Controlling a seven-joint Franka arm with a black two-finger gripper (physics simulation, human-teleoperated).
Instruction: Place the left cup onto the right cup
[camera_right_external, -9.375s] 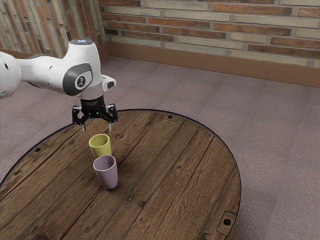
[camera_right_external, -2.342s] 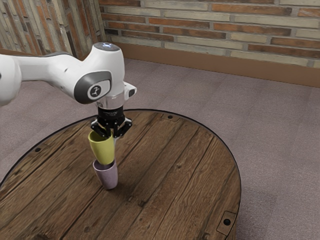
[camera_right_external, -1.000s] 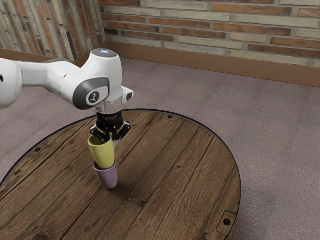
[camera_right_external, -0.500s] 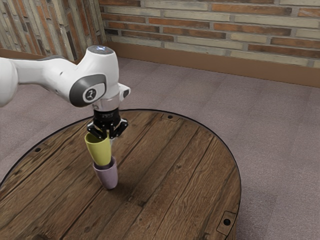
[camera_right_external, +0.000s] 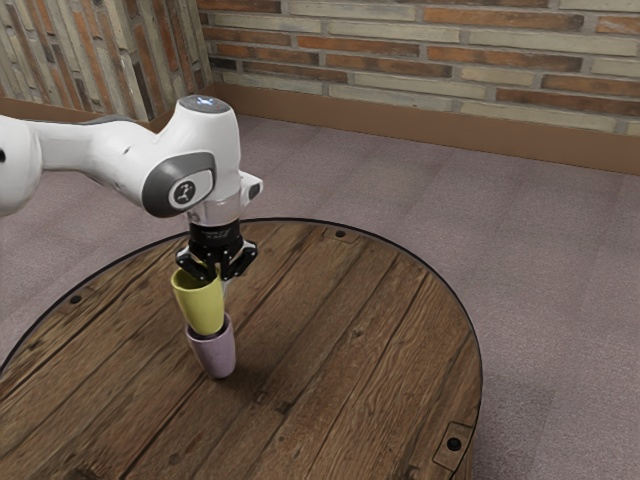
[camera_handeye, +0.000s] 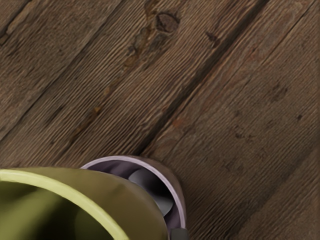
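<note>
A yellow-green cup (camera_right_external: 201, 304) sits tilted with its base inside the mouth of the lilac cup (camera_right_external: 214, 353), which stands upright on the round wooden table (camera_right_external: 350, 340). My gripper (camera_right_external: 211, 269) is shut on the yellow-green cup's rim, right above both cups. In the wrist view the yellow-green cup (camera_handeye: 75, 207) is large and close under the hand, and the lilac cup's rim (camera_handeye: 160, 182) and inner bottom peek out beside it.
The table's dark edge (camera_right_external: 470, 330) curves around at the exterior view's right, with bolted metal plates (camera_right_external: 452, 443) near it. Carpeted floor and a brick wall (camera_right_external: 420, 50) lie beyond. Bare planks stretch to the cups' right.
Since 9.4 s ago the yellow-green cup was gripped, lifted and set into the lilac cup. Over the last second my hand has shifted slightly and the held cup has tilted a little differently.
</note>
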